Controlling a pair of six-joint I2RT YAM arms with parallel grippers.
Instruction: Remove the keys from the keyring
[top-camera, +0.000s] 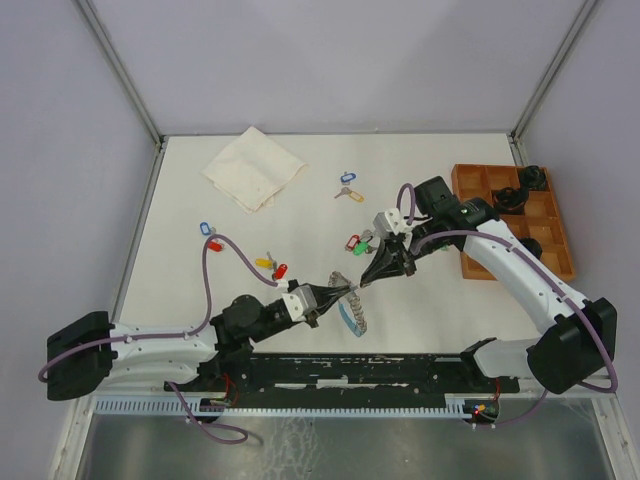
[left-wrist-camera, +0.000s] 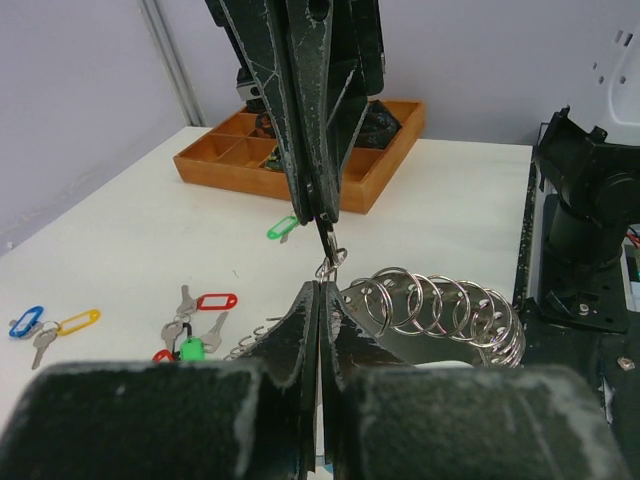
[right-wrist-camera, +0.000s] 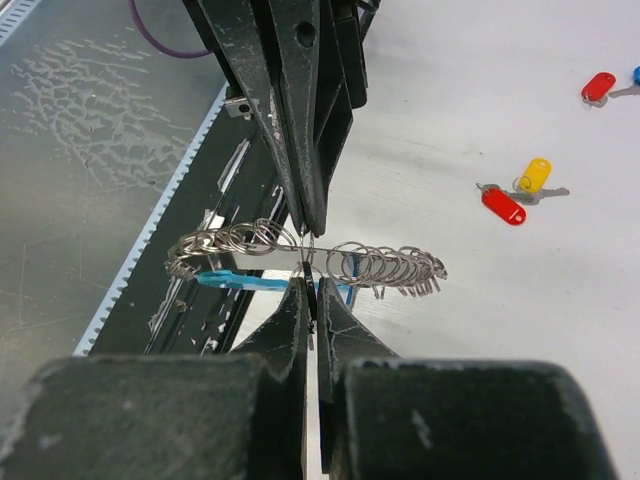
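Note:
The keyring (top-camera: 352, 318) is a run of silvery rings (left-wrist-camera: 440, 300) on a light-blue band (right-wrist-camera: 250, 283). It hangs high above the table toward the front. My left gripper (top-camera: 343, 291) is shut, its tips (left-wrist-camera: 322, 285) pinched at the keyring's middle. My right gripper (top-camera: 368, 283) meets it tip to tip. It is shut on a thin dark key (right-wrist-camera: 312, 300) that joins the loop by a small split ring (left-wrist-camera: 333, 262). Loose keys lie on the table with green and red tags (top-camera: 356, 242), yellow and red tags (top-camera: 270, 266) and blue tags (top-camera: 207, 229).
A crumpled white cloth (top-camera: 254, 168) lies at the back left. A wooden compartment tray (top-camera: 462, 178) with dark objects stands at the right. Another blue-tagged key (top-camera: 347, 180) lies mid-back. The black base rail (top-camera: 330, 370) runs along the near edge under the keyring.

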